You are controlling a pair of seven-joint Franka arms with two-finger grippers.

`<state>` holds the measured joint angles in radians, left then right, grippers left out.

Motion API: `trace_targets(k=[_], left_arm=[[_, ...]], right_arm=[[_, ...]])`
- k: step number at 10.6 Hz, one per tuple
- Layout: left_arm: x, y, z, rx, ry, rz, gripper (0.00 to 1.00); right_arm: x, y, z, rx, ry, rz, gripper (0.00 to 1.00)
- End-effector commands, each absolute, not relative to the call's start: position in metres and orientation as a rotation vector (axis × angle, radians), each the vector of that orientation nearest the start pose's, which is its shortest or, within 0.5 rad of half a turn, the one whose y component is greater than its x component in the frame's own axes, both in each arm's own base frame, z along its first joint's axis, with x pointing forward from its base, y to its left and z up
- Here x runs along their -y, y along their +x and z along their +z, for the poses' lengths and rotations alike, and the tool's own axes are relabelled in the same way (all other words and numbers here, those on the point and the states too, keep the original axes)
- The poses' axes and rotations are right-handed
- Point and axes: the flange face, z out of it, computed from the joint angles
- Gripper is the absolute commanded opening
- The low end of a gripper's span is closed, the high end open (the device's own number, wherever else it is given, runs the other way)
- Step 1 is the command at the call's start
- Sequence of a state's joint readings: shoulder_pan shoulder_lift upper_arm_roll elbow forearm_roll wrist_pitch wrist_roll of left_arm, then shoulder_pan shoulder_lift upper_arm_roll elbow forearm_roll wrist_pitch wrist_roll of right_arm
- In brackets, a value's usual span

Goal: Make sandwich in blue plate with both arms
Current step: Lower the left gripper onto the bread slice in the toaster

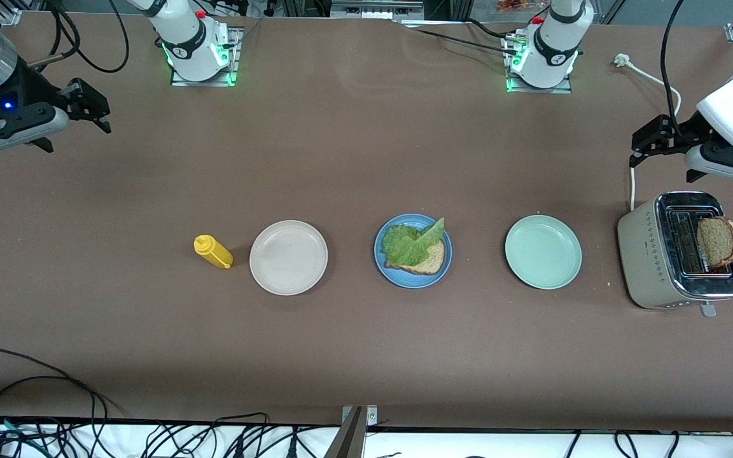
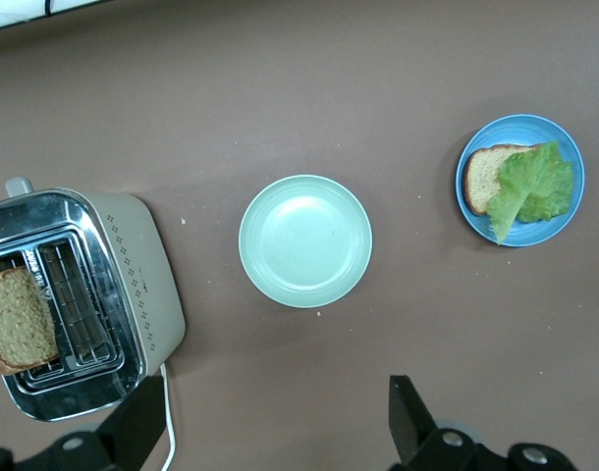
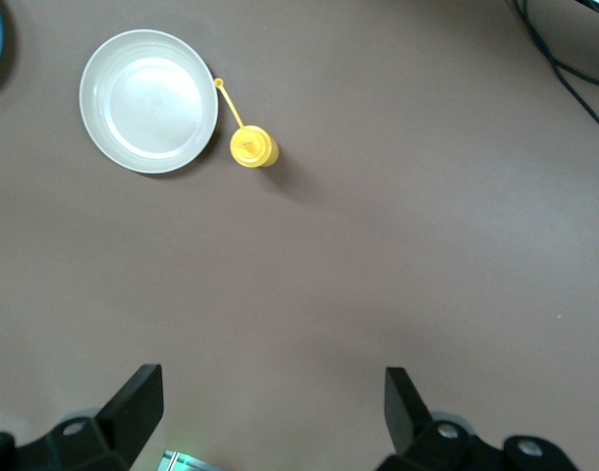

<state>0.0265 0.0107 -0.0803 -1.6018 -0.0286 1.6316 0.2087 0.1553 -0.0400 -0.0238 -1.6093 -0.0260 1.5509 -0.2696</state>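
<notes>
Topping bread slice (image 1: 429, 259), ruffled lettuce (image 1: 412, 243)

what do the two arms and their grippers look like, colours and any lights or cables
Both arms are white with black joint bands, and their bases glow green. The left gripper and right gripper are black two-finger types on grey-and-black wrist blocks; a blue light shows by the right one. Black cables trail from both arms.
</notes>
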Motion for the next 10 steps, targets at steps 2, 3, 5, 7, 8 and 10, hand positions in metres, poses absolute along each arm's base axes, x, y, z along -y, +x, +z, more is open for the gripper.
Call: trace_targets(k=[2, 3, 5, 7, 8, 10], left_arm=[[0.007, 0.566, 0.605, -0.365, -3.154, -0.009, 1.0], [-0.007, 0.568, 0.602, -0.326, -3.16, -0.002, 1.0], [-0.041, 0.579, 0.584, -0.243, -3.155, 0.031, 1.0], [-0.06, 0.592, 0.559, -0.221, -3.11, 0.078, 1.0], [-0.069, 0.597, 0.554, -0.207, -3.1, 0.055, 1.0], [-0.124, 0.608, 0.535, -0.156, -3.106, -0.006, 1.0]], right_arm=[[-0.037, 0.54, 0.631, 0.527, -3.14, 0.018, 1.0], [-0.037, 0.542, 0.631, 0.473, -3.154, 0.003, 1.0], [-0.04, 0.542, 0.632, 0.358, -3.19, -0.002, 1.0], [-0.035, 0.542, 0.632, 0.34, -3.182, -0.002, 1.0], [-0.031, 0.542, 0.632, 0.327, -3.183, 0.003, 1.0], [-0.027, 0.542, 0.633, 0.303, -3.185, 0.003, 1.0]])
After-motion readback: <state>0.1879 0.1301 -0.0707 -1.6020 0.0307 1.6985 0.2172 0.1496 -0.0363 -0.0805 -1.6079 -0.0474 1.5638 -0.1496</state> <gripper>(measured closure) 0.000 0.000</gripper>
